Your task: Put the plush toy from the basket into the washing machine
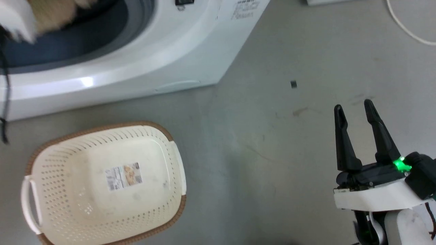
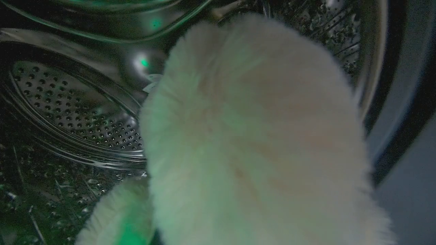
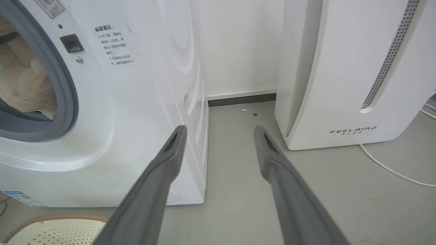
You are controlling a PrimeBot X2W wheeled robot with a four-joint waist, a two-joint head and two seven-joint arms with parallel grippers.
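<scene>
While I look down from the head, my right gripper (image 1: 353,105) is nearest, at near right over the bare floor (image 1: 272,153). Its fingers are spread with nothing between them and touch nothing. The right wrist view agrees: both fingers wide, floor showing through the gap.

The basket (image 1: 102,128) sits on the floor at near left, just in front of the washing machine (image 1: 153,61) and well apart from the right gripper. A label (image 1: 123,176) lies on its bottom.

Farther, at far left, is the washer's opening, ringed by the grey seal (image 3: 64,88). The plush toy (image 2: 255,136) is inside it, past the seal and within the steel drum (image 2: 78,112).

In the left wrist view the cream fur sits right up against the camera. It hides the left gripper's fingers, with perforated drum wall behind and left of it. I can't tell whether the left gripper is clamped on the toy or has let go.

In the head view my left arm (image 1: 15,18), blurred, is at the opening with fur just beside it.

Farthest, the white FEELBIRD appliance (image 3: 340,85) stands right of the washer with a strip of floor between them. A white cable (image 3: 391,170) lies on the floor at its right.
</scene>
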